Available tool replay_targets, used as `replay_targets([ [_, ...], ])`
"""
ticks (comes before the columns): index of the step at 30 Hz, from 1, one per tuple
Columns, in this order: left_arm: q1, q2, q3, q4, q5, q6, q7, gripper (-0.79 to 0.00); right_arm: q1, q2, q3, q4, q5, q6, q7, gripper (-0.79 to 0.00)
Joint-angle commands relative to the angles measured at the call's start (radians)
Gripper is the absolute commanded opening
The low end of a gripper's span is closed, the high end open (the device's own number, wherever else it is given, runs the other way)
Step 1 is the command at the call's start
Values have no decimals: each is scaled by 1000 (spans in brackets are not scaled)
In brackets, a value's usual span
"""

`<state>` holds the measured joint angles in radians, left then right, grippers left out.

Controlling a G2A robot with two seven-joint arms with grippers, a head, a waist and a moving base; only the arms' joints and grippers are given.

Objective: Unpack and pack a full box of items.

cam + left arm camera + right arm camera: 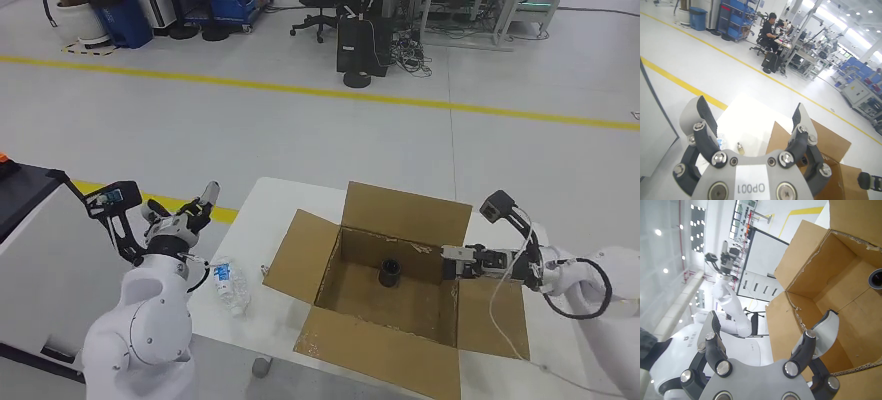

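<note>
An open cardboard box [400, 340] stands on the white table [265, 215] with its flaps spread. A black cylinder [390, 272] stands upright on the box floor, and its open end [875, 280] faces the right wrist view. My right gripper [449, 258] is open and empty at the box's right wall, one finger [829, 323] over the inside. My left gripper [207, 196] is raised off the table's left edge, open [751, 115] and empty. A clear water bottle [228, 284] lies on the table left of the box, with a small vial [740, 148] beside it.
A grey cabinet [30, 230] stands close to the left of the table. The box flap [300, 250] on the left leans out toward the bottle. Bare table surface [745, 113] lies behind the bottle and the vial.
</note>
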<state>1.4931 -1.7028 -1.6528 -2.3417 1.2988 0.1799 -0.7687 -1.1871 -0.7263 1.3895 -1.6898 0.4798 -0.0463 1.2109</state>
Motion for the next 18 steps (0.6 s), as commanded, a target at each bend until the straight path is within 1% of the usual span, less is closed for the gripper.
replay_targets([
  [1, -18, 6, -22, 32, -115, -74, -12, 0, 19, 1, -15, -40, -101, 37, -16, 0],
  [2, -32, 10, -33, 45, -163, -106, -42, 0, 28, 0, -23, -50, -113, 59, -17, 0],
  [3, -51, 15, -48, 46, -189, -157, -67, 0, 41, 0, -32, -56, -140, 91, -20, 0],
  [5, -84, 25, -74, 65, -256, -225, -145, 0, 71, 0, -57, -77, -216, 175, -27, 0],
  [9, -158, 46, -120, 105, -368, -314, -289, 0, 140, -8, -133, -91, -302, 306, -15, 0],
  [10, -174, 51, -132, 119, -397, -330, -328, 0, 158, -11, -156, -90, -323, 327, -11, 0],
  [12, -210, 64, -159, 138, -391, -370, -363, 0, 195, -15, -200, -86, -397, 356, -8, 0],
  [14, -240, 73, -162, 160, -419, -390, -397, 0, 230, -21, -235, -75, -433, 391, 3, 0],
  [16, -259, 80, -162, 169, -456, -398, -417, 0, 262, -25, -267, -66, -471, 415, 26, 0],
  [18, -259, 80, -162, 169, -456, -398, -417, 0, 269, -25, -272, -66, -489, 418, 27, 0],
])
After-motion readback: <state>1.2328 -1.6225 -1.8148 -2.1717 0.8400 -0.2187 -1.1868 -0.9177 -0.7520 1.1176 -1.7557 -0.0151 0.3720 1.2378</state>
